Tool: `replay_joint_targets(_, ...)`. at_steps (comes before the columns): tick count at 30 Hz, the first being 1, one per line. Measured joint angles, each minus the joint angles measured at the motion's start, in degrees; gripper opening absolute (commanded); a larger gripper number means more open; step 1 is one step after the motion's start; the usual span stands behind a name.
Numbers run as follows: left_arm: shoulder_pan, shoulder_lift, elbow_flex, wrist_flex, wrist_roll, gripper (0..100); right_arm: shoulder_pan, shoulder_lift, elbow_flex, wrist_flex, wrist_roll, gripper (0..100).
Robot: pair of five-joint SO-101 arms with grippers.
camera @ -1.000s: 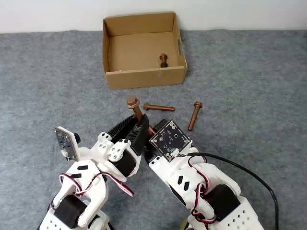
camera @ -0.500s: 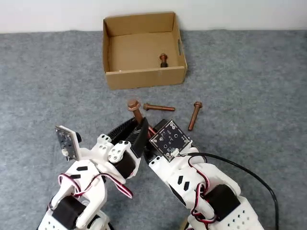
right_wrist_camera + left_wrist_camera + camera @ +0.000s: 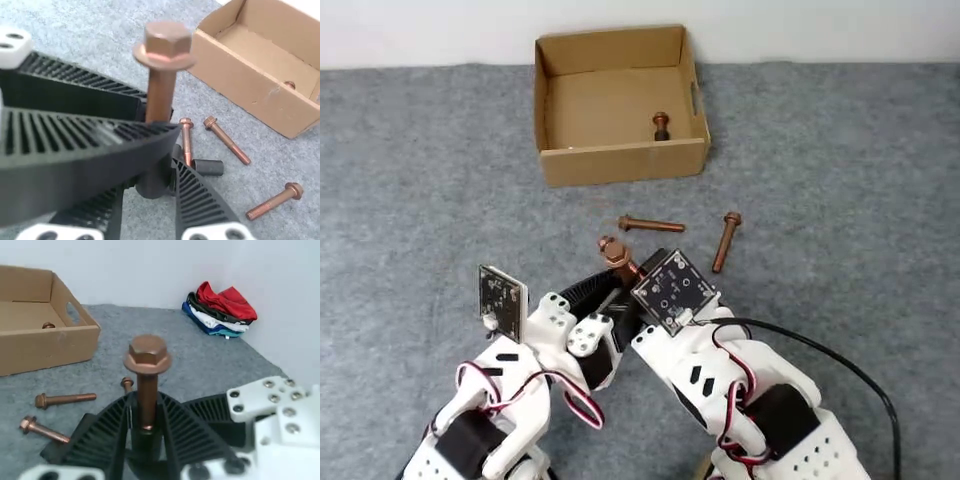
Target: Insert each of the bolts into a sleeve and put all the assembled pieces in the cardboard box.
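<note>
Presently the left gripper [image 3: 147, 399] is clamped on the shank of an upright bolt [image 3: 147, 352], hex head on top. Directly beneath it the right gripper [image 3: 157, 182] is closed around a dark sleeve [image 3: 150, 192]. The bolt's lower end meets the sleeve's mouth, though the ribbed fingers hide how deep it sits. I judge this pair to be mid-insertion, not yet a finished piece. Just beyond the grippers, on the grey carpet [image 3: 840, 180], lie three loose bolts: one [image 3: 186, 142] beside a second [image 3: 226, 141], and a third [image 3: 274, 201] a little apart. A spare sleeve [image 3: 207, 166] lies on its side near the first two. I can make out part of another loose sleeve behind the gripper fingers. Farther off stands the cardboard box [image 3: 620, 162], holding one assembled piece [image 3: 661, 126] near its right wall. By my reckoning one piece is done and boxed, one is being joined, and three bolts have yet to be sleeved and carried over, so well over half the job remains.
</note>
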Motion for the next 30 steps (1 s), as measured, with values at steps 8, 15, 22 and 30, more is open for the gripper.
replay_joint_targets(8,0.0,0.0,-1.1,4.0,-2.4,2,-0.3,0.0,0.1,0.0,0.0,0.8)
replay_joint_targets(15,0.0,-0.1,-1.4,4.3,-6.9,16,-0.3,0.0,0.1,0.0,0.0,0.8)
replay_joint_targets(22,-1.8,0.0,-1.2,4.9,-6.8,17,-0.2,-0.1,0.1,0.1,0.1,0.8)
replay_joint_targets(30,-2.0,0.4,-2.5,5.5,-7.2,17,-0.2,-0.1,0.0,0.0,0.1,0.8)
